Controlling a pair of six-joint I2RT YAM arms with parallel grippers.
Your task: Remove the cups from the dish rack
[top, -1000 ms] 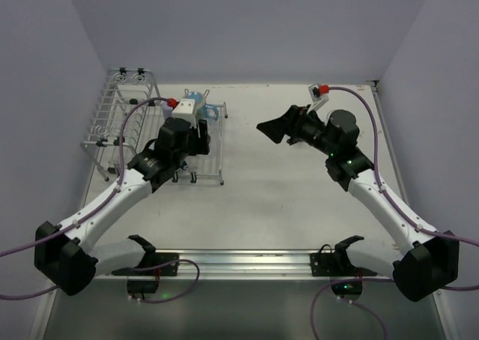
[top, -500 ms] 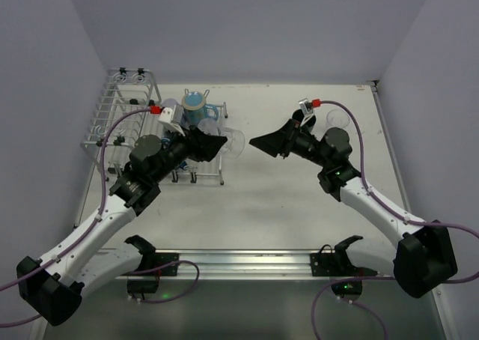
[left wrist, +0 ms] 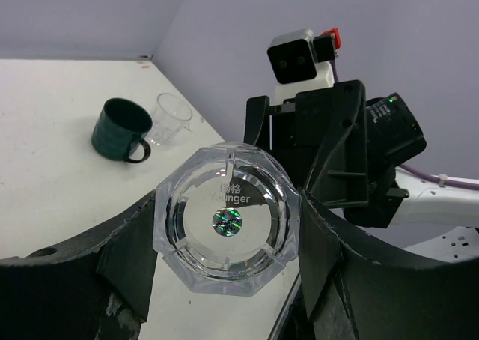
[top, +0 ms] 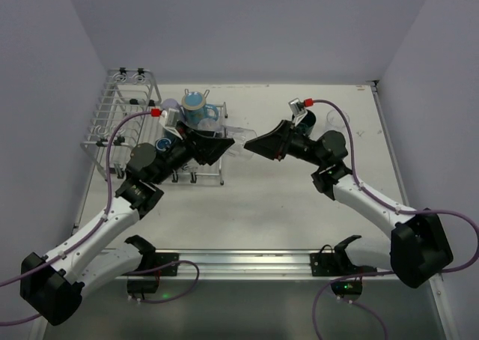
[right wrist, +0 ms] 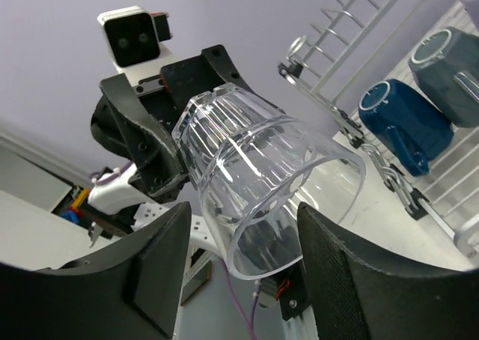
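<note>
Table [top: 284, 205] is filling the top view, with the dish rack [top: 112, 108] sitting at its upper left. Your left gripper [top: 217, 147] is clamping the base end of the clear ribbed glass [top: 233, 139], holding it sideways in the air just right of the rack. Your right gripper [top: 254, 144] is facing it at center frame, fingers [right wrist: 150, 280] spread wide, flanking the glass mouth; contact, can't tell. 2 cups are lying on the rack grid, upper right of the right wrist view: blue cup [right wrist: 404, 119], grey-blue cup [right wrist: 449, 63]. Dark mug [left wrist: 120, 128] and small clear cup [left wrist: 171, 117] are sitting on the table side by side.
</note>
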